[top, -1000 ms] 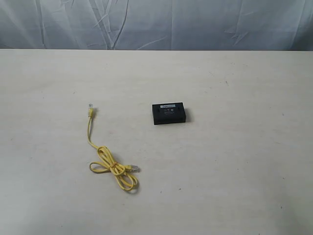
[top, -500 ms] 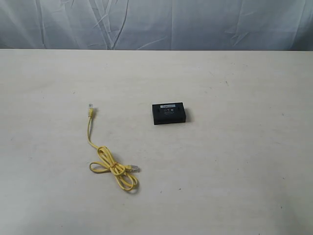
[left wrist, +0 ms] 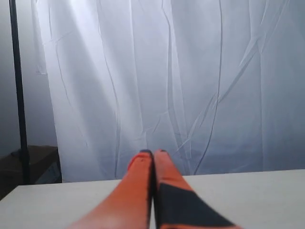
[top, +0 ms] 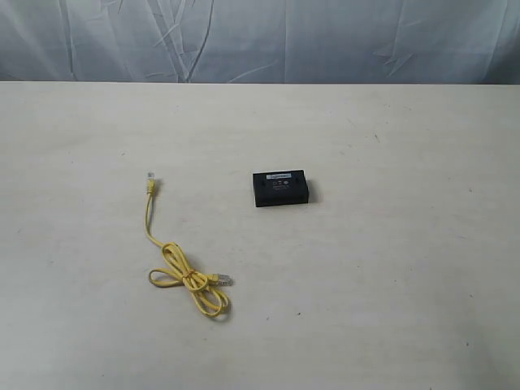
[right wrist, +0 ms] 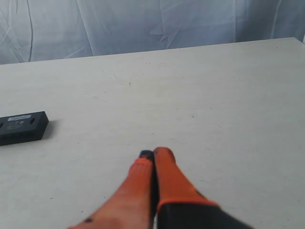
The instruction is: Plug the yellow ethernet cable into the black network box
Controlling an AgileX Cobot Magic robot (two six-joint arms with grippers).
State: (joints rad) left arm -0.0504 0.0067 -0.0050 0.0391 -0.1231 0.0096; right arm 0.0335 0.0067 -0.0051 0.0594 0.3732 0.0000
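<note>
Worktop [top: 390, 284] with yellow ethernet cable [top: 192, 279] and black network box [top: 280, 188], unconnected.
We see the cable left of centre, looped at its near end; the box sits to its right, well apart. The left tool [left wrist: 152, 153] and right tool [right wrist: 153, 153] are pinched tight, holding nothing.

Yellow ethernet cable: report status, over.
Left claw shut, empty; right claw shut, empty. Thin yellow ethernet cable partly coiled, unplugged, apart from flat black plastic network box. Nothing between them.
</note>
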